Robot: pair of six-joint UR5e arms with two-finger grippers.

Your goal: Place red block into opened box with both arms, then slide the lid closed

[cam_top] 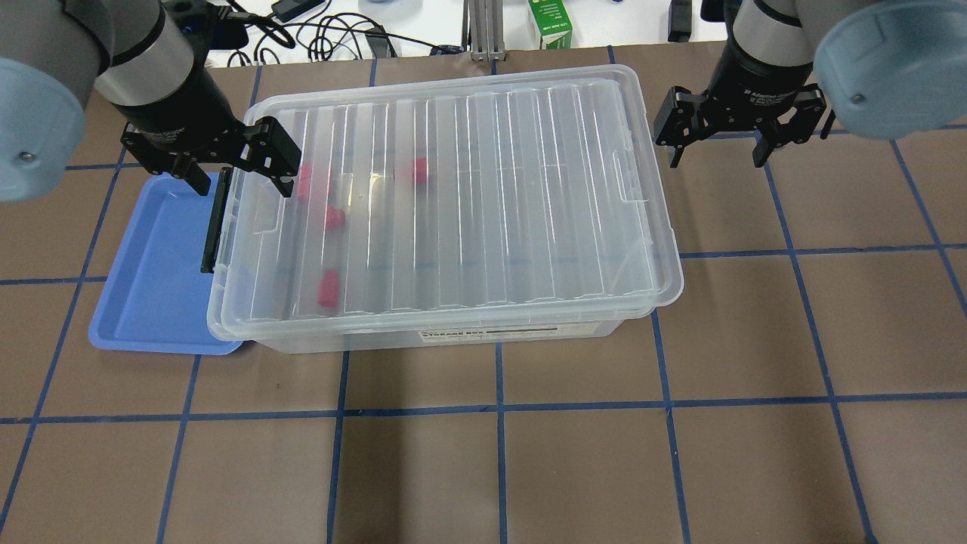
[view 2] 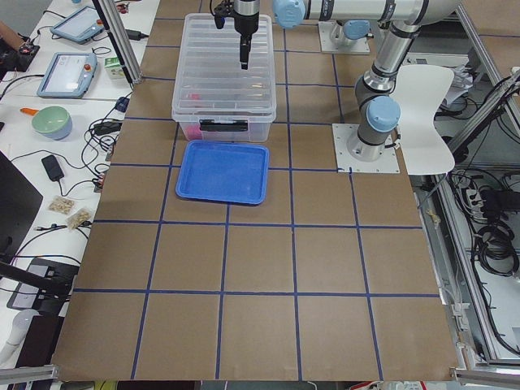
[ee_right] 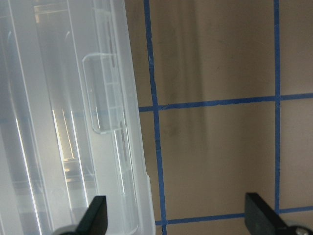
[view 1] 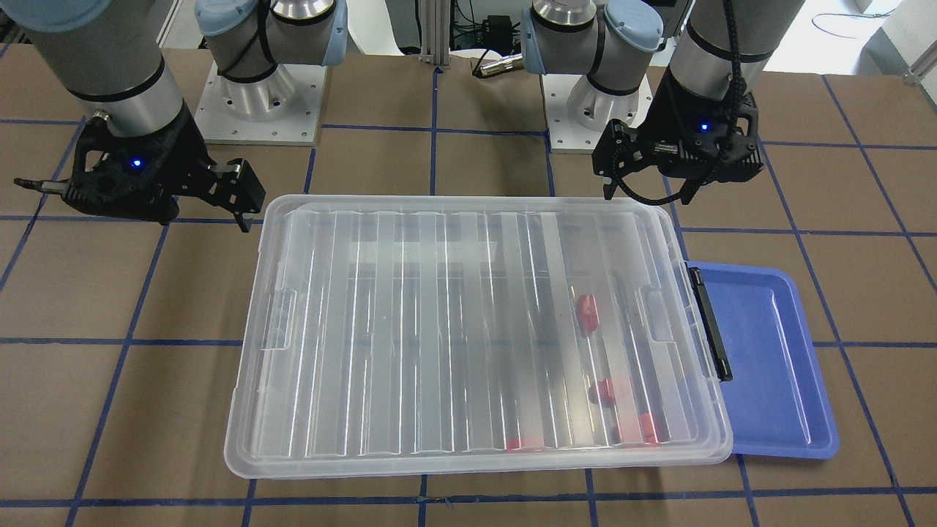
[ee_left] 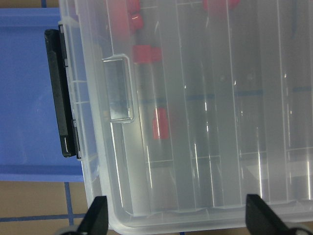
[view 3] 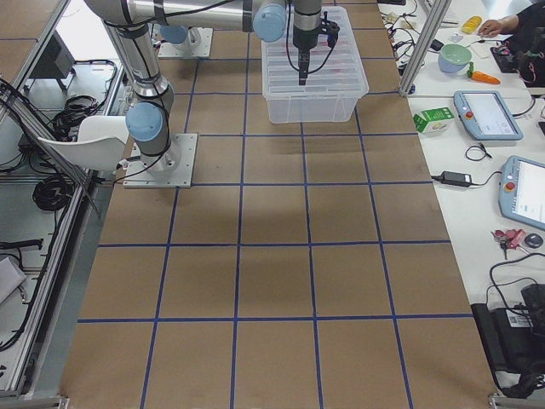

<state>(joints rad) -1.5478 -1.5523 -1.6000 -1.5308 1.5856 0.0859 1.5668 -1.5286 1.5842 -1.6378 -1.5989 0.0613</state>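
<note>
The clear box stands mid-table with the ribbed translucent lid lying flat over it. The black bar shows just past the lid's left end. Several red blocks, one being red block, lie inside under the lid near that end; a red block also shows in the left wrist view. My left gripper hovers open over the lid's left end, holding nothing. My right gripper hangs open over bare table just beyond the lid's right end, apart from it.
A blue tray lies against the box's left end, partly under it. A green carton and cables sit past the table's far edge. Brown table with blue grid lines stretches in front of the box.
</note>
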